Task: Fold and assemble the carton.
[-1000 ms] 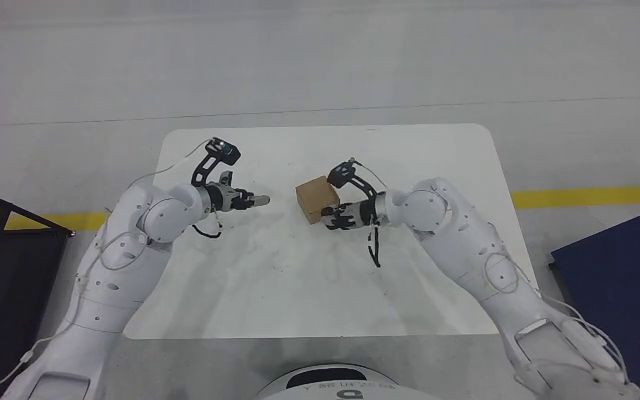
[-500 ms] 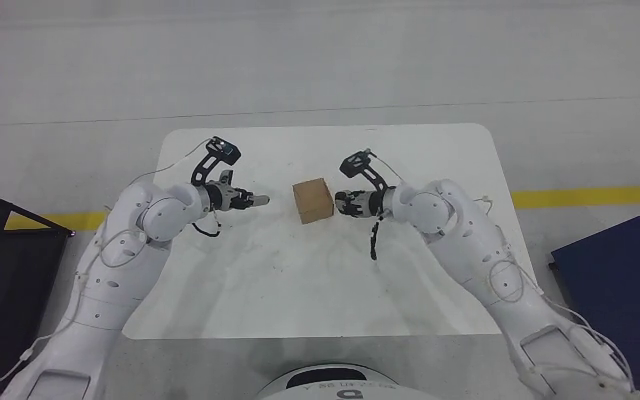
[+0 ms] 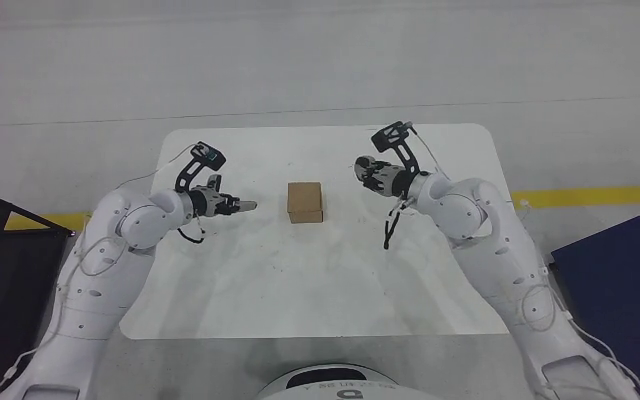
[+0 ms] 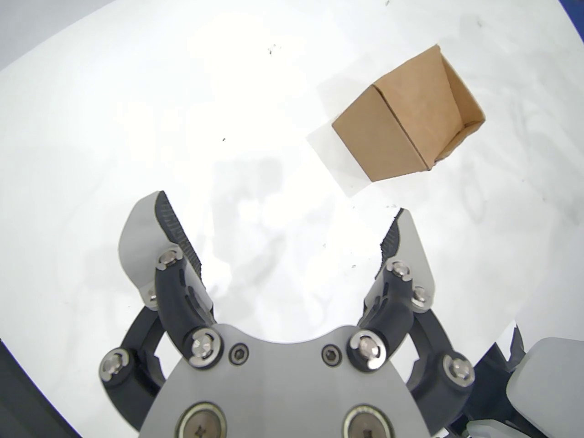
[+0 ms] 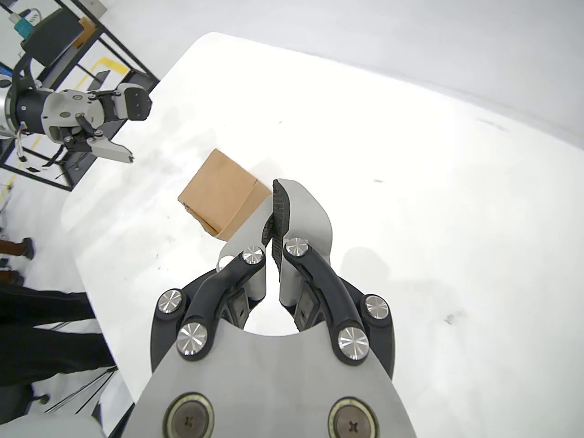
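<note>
Grey concrete floor runs all round a white table [image 3: 440, 290] with rounded corners. A yellow floor line [image 3: 575, 197] passes behind it on both sides. A dark blue object [image 3: 600, 265] stands on the floor off the table's right edge, and a black metal rack [image 5: 68, 47] stands beyond the left end.

The carton [image 3: 305, 201] sits on the tabletop a little left of centre, in the far half. It is a small brown cardboard box, folded up into a cube with crisp edges and a plain top face. In the left wrist view one end is open, showing the inside walls and a short flap at the mouth.

The left gripper [image 4: 280, 221] hovers to the carton's left, its fingers spread wide and holding nothing. The right gripper [image 5: 276, 202] hangs to the right and slightly farther back, its ribbed pads pressed together on nothing. Both are well apart from the carton, with only white tabletop between.
</note>
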Robot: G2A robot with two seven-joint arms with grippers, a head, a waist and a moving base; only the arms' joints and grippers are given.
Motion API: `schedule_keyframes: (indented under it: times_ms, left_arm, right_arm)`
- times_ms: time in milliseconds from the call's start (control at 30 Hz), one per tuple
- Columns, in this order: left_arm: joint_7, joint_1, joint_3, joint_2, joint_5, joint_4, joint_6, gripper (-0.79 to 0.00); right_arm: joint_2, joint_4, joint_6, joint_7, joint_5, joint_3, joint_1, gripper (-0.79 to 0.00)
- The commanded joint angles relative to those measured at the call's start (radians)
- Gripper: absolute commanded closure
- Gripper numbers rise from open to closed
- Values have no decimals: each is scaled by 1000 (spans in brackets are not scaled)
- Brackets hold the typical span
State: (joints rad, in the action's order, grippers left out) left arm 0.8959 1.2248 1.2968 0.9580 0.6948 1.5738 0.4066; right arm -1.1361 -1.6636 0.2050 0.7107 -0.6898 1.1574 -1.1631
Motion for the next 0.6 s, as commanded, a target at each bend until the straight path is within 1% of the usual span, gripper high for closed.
schedule_keyframes:
  times_ms: [0,33,67,100,133,167,200,333,400,500,567]
  left_arm:
    - [0,0,0,0,0,0,0,-785]
    - [0,0,0,0,-1,-1,2,-784]
    - [1,0,0,0,-1,-1,2,-785]
    - [1,0,0,0,0,-1,1,-784]
    - [1,0,0,0,0,-1,0,-785]
    - [1,0,0,0,0,0,0,-785]
    - [1,0,0,0,0,0,0,-784]
    - [1,0,0,0,0,0,0,-784]
    - [1,0,0,0,0,0,0,-785]
    - [1,0,0,0,0,0,0,-784]
    - [1,0,0,0,0,0,0,-784]
  right_arm:
    - [0,0,0,0,0,0,0,-24]
    - [0,7,1,1,6,-1,1,-55]
    - [0,11,2,1,10,-2,2,-115]
    - [0,13,2,2,12,-2,2,-216]
    - [0,13,2,2,12,-2,2,-277]
    - [0,13,2,2,12,-2,2,-319]
    - [0,13,2,2,12,-2,2,-408]
    - [0,13,2,2,12,-2,2,-601]
    - [0,13,2,2,12,-2,2,-676]
    - [0,13,2,2,12,-2,2,-759]
    - [0,13,2,2,12,-2,2,-776]
